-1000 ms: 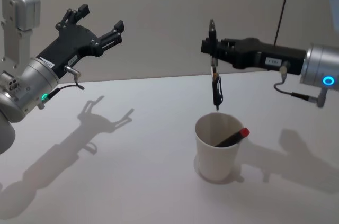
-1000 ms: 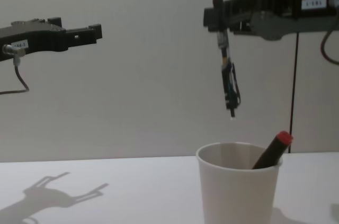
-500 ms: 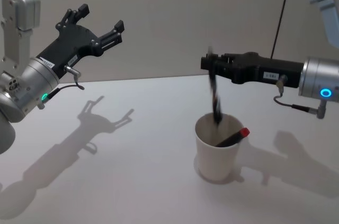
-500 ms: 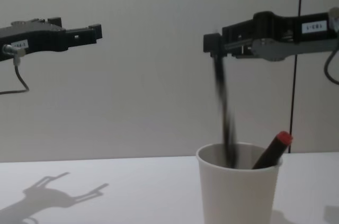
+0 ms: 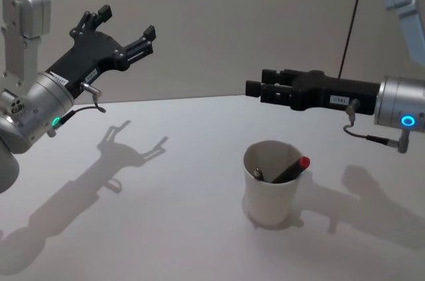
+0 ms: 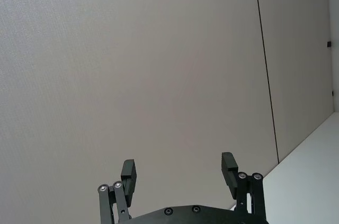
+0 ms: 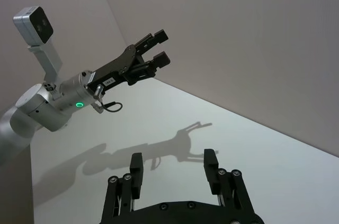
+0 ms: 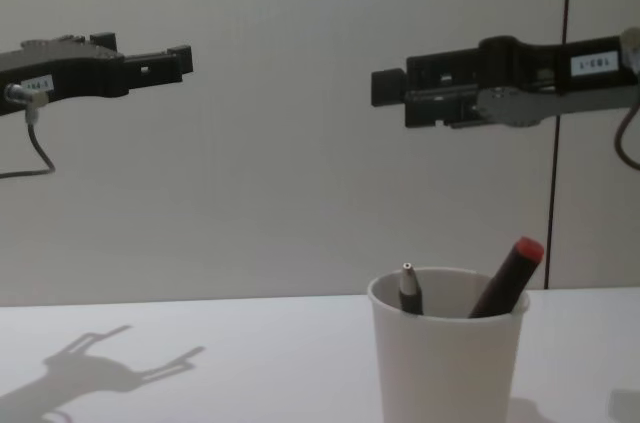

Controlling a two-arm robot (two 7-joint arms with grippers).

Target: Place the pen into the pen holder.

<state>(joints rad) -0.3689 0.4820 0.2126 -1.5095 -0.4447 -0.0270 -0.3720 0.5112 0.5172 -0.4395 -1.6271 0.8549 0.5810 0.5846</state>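
Head view: two pens stand in one pen holder.

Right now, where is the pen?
The pen stands in the cup at its left side, tip poking above the rim, beside the red-capped marker. The open right gripper hovers above it.

— What finishes do you get on your feeds?

— I see a matt white paper pen holder on a smooth, matt white tabletop. The pen in it has a shiny metal tip.

— And the arms?

— My right gripper and left gripper look like matt black plastic, on brushed silver wrists.
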